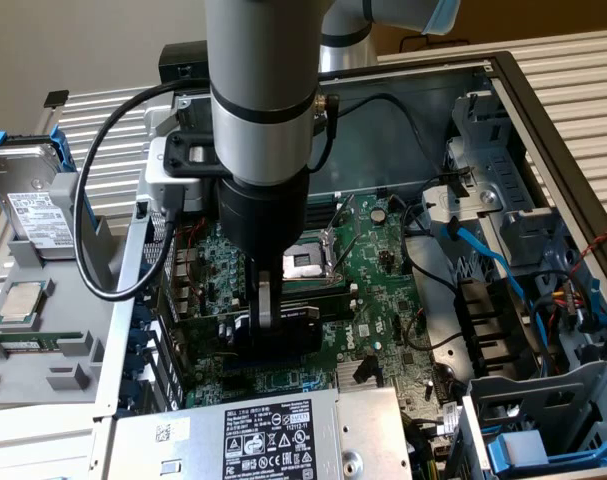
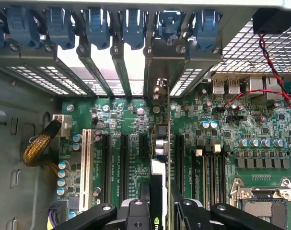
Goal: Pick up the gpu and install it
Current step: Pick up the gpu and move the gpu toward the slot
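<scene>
**Card held edge-on over the expansion slots**

Hardware outside the case comes first at the exterior view's left: one hard drive in a blue-edged carrier, one processor chip lying on a grey tray, and one slim memory stick on the same tray.

Next right is the open computer case, its side wall rising beside the tray. Inside lies the large green motherboard, with the empty processor socket near its middle. The power supply closes the near edge.

The arm descends into the case, its black cable looping out over the case wall. The gripper sits low over the board. Its fingers are partly closed on the gpu, clamping the thin card from both faces. The card stands upright on edge, in line with one slot, its silver bracket against the rear opening. Whether it is fully seated cannot be told.

In the wrist view the rear wall carries seven blue retainer clips. One white slot and several black slots lie beside the card, leaving narrow room on either side.

At the exterior view's right, grey drive cages hold blue latches, with blue data cables nearby.
</scene>
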Controlling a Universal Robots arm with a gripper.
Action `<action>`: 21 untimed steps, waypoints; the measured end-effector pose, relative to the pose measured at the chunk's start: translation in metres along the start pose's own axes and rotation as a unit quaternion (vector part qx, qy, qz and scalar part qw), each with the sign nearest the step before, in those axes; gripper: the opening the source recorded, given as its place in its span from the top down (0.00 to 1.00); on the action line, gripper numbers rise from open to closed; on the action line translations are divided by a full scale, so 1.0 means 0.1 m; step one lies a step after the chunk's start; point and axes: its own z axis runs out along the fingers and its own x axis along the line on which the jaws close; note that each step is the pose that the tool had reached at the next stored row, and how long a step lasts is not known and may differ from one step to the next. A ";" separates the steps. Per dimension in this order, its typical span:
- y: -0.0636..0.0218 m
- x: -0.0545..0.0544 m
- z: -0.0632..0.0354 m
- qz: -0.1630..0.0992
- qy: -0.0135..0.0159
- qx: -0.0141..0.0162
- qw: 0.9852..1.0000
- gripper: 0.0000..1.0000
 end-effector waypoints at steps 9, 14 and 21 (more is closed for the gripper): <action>0.008 0.00 0.006 0.001 0.000 0.001 1.000 0.73; 0.009 0.00 0.006 0.001 0.000 0.001 1.000 0.73; 0.014 0.00 0.010 0.001 0.000 0.001 1.000 0.73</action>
